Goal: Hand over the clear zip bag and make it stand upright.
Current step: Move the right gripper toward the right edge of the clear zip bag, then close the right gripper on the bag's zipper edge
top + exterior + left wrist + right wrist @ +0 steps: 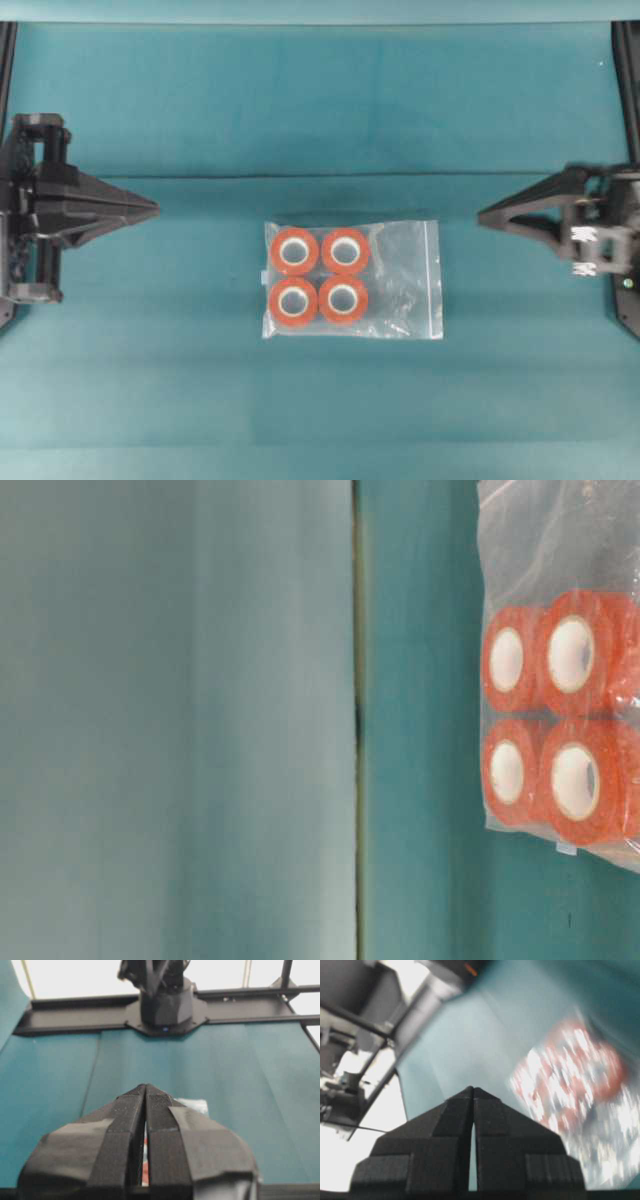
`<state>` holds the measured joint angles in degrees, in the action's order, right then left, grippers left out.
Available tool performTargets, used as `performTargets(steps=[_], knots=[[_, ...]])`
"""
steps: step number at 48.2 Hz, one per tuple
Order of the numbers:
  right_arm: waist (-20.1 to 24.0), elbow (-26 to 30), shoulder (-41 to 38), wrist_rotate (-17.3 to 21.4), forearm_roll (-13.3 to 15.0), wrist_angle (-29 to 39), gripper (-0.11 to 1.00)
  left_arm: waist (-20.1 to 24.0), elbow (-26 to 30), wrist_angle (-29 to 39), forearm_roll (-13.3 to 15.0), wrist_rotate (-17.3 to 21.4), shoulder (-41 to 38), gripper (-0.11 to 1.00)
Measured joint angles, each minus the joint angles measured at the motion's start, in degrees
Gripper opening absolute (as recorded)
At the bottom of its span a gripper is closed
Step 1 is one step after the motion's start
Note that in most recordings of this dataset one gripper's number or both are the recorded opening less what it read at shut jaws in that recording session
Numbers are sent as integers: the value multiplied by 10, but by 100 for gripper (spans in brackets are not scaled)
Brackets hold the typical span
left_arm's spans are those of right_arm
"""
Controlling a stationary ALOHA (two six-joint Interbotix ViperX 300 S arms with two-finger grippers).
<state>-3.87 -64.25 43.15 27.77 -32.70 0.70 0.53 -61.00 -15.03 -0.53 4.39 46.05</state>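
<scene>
A teal desk (320, 110) fills the overhead view, with a seam line running across it from nine o'clock to three o'clock just above the middle.

The left gripper (155, 209) sits at nine o'clock, its tip aimed toward the centre. Its jaws are pressed together, tip to tip, with only a thin slit between them in the left wrist view, and they hold nothing and touch nothing.

The right gripper (481, 215) sits at three o'clock, its tip likewise aimed toward the centre. Its jaws are also together, meeting at a point in the right wrist view, empty and clear of the bag.

The clear zip bag (400, 270) lies flat on the desk just below the centre, toward six o'clock, between the two grippers and apart from both. Its zip strip runs along the edge on the three o'clock side.

Inside, four orange-red tape rolls (319, 275) with white cores lie in a two-by-two block, crowded toward the bag's nine o'clock side.
</scene>
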Motion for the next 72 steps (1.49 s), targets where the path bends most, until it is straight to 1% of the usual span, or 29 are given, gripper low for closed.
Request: performTargets(steps=[3, 5, 9, 11, 18, 23, 30, 32, 35, 39, 41, 42, 44, 47, 49, 51, 60, 72], knots=[[-1, 0, -30, 41, -26, 13, 0, 0, 4, 0, 0, 0, -8, -1], [-2, 0, -49, 64, -38, 15, 0, 0, 7, 0, 1, 3, -14, -1], [-1, 0, -91, 99, -46, 14, 0, 0, 11, 0, 0, 4, -23, -1], [-2, 0, -108, 111, -48, 11, 0, 0, 11, 0, 0, 3, -26, -1], [-2, 0, -149, 134, -50, -11, 0, 0, 11, 0, 0, 3, -27, -1], [-2, -5, -162, 138, -50, -27, 0, 0, 11, 0, 0, 4, -27, -1], [-1, -19, -169, 140, -50, -31, 2, 1, 11, 0, 0, 4, -27, -1], [1, -21, -170, 140, -50, -32, 6, 1, 11, 0, 0, 4, -27, -1], [4, -24, -171, 140, -51, -32, 17, 0, 11, 0, 1, 4, -28, -1], [4, -25, -171, 141, -51, -33, 40, 0, 11, 0, 0, 4, -30, -1], [4, -26, -174, 143, -55, -36, 53, 0, 11, 0, 0, 4, -30, -1], [4, -26, -176, 145, -58, -37, 61, 0, 11, 0, 0, 4, -30, -1], [5, -26, -180, 148, -61, -38, 72, 0, 11, -1, 0, 4, -30, -1], [7, -27, -190, 148, -62, -39, 85, 0, 11, 0, 1, 4, -31, -1], [9, -26, -199, 149, -62, -40, 91, 0, 11, -1, 0, 1, -31, -1], [12, -27, -209, 149, -63, -44, 93, 0, 11, 0, 0, 1, -32, -1], [30, -26, -258, 156, -72, -81, 92, 0, 11, 1, 0, 0, -38, -1], [58, -16, -337, 190, -76, -138, 92, 0, 11, 2, 0, -4, -44, -1]])
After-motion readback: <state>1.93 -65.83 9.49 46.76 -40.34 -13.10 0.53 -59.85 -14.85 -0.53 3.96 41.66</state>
